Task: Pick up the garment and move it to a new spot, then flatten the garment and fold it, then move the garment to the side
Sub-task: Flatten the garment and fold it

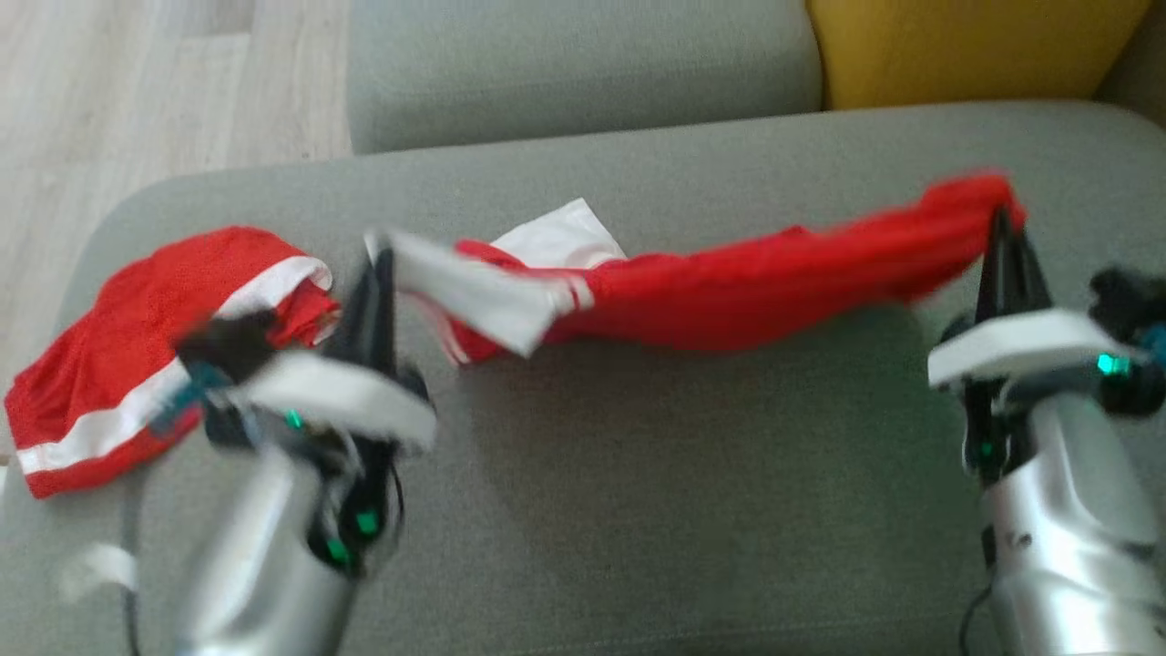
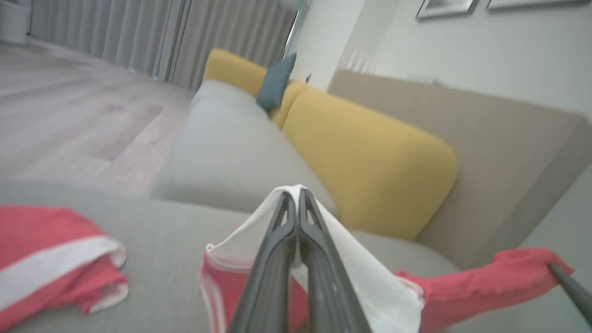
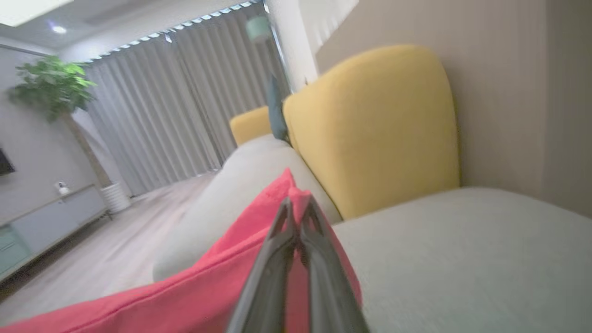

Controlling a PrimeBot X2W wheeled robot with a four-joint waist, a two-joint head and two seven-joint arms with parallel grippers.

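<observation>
On the grey sofa seat (image 1: pixel 638 510), which served as the working surface, most of the cushion in front of the robot was left bare. This bare stretch was judged to be the spot meant for spreading the cloth. A yellow cushion (image 1: pixel 966 46) was seen at the far right corner, well apart from the work.

The garment (image 1: pixel 747 282), red with a white panel, was held stretched across the seat between the two arms. Its middle sagged toward the cushion, and whether it touched there could not be told through the blur. It was presumably held by two ends so that it could be pulled taut and laid flat. The flattening was judged to be under way and the fold not yet made.

A second red piece (image 1: pixel 118 364) with white stripes was left crumpled at the left edge of the seat, just beside the left arm and free of any grip.

The left pincer (image 1: pixel 381 260) was clamped narrowly on the white panel, its fingers pressed together through the cloth. The right pincer (image 1: pixel 1002 219) was likewise closed on the red end, which was pinched at its very tip.
</observation>
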